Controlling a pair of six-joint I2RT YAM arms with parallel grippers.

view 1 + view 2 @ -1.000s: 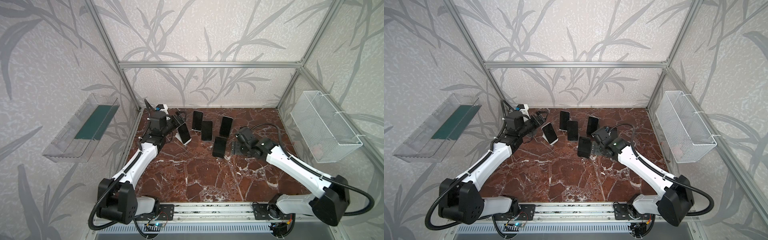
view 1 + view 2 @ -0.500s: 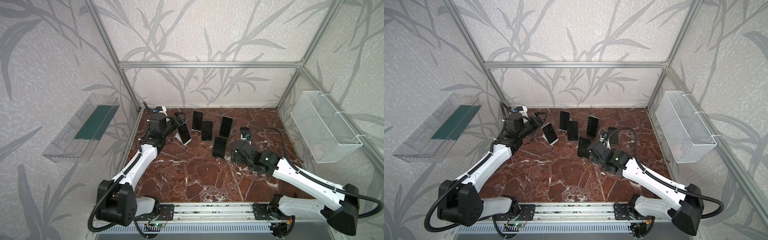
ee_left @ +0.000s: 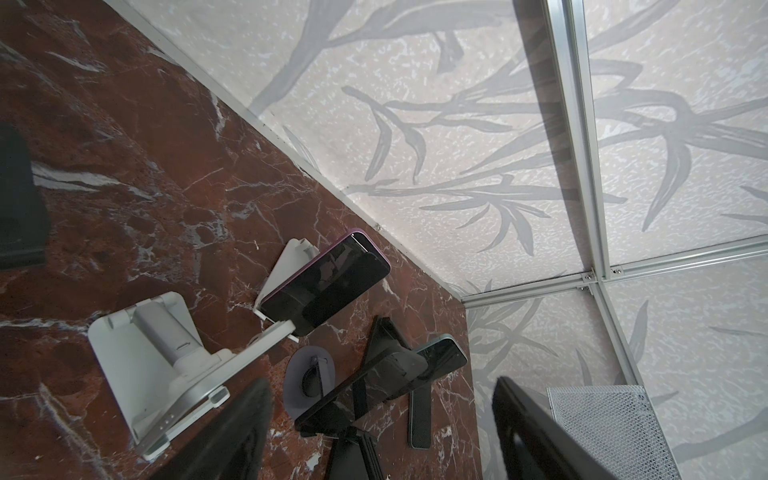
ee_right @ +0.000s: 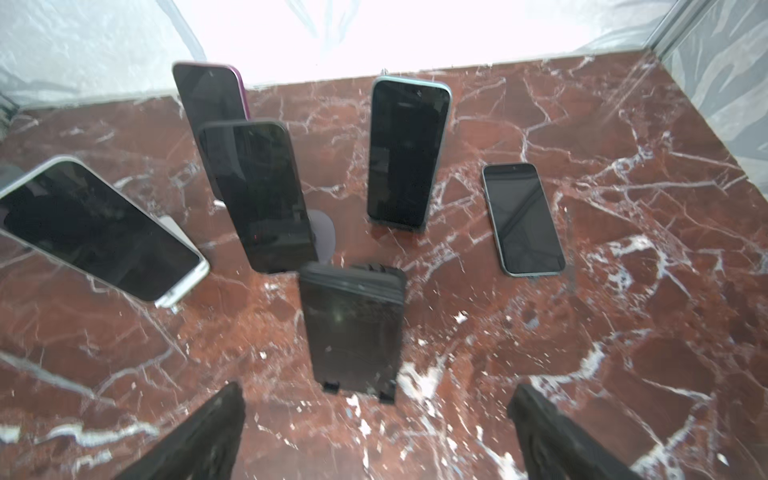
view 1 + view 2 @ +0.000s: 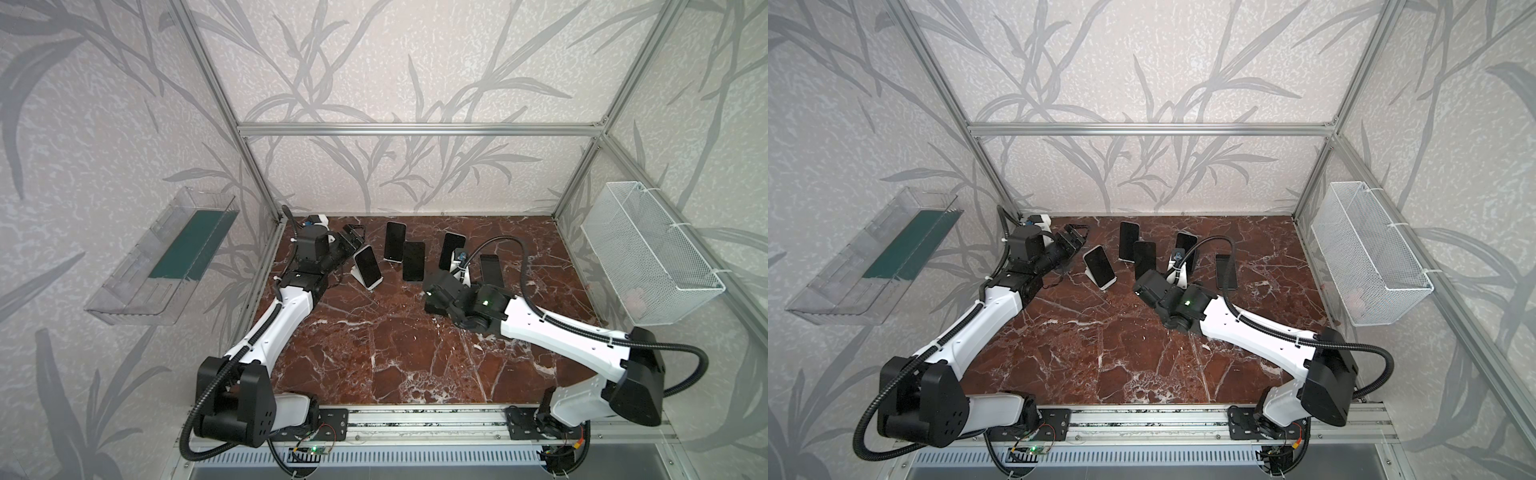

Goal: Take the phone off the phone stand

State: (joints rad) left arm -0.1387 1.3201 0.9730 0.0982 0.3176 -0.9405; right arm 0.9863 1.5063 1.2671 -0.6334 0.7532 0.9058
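- The near half of the tabletop (image 5: 374, 365) is bare red marble in both top views, which leaves open room in front of both arms.
- The right fingers (image 4: 203, 436) are spread wide with nothing between them. Only the right wrist view shows this, because in both top views the right arm (image 5: 540, 328) covers them.
- Just past their tips the front phone (image 4: 351, 328) leans in its black stand (image 4: 331, 386), untouched and with a dark screen. The top views hide both under the same arm.
- To the right, clear of that stand, a flat phone (image 4: 523, 220) lies on the marble with free space on every side.
- Farther back, a dark phone (image 4: 257, 195) stands on a round lilac base (image 4: 324, 226) and a grey phone (image 4: 407, 153) stands upright. A purple phone (image 4: 208, 99) is hindmost.
- At the left a white-edged phone (image 4: 95, 228) is tilted over. Only the left wrist view shows its white stand (image 3: 158, 353) from behind.
- All the screens are dark, and any maker's mark is too small to read.
- The left fingers (image 5: 353, 232) are spread and empty near the back left corner, just beside the white-edged phone.
- A clear tray (image 5: 166, 253) hangs on the left wall and a wire basket (image 5: 648, 257) on the right wall, both well apart from the phones.
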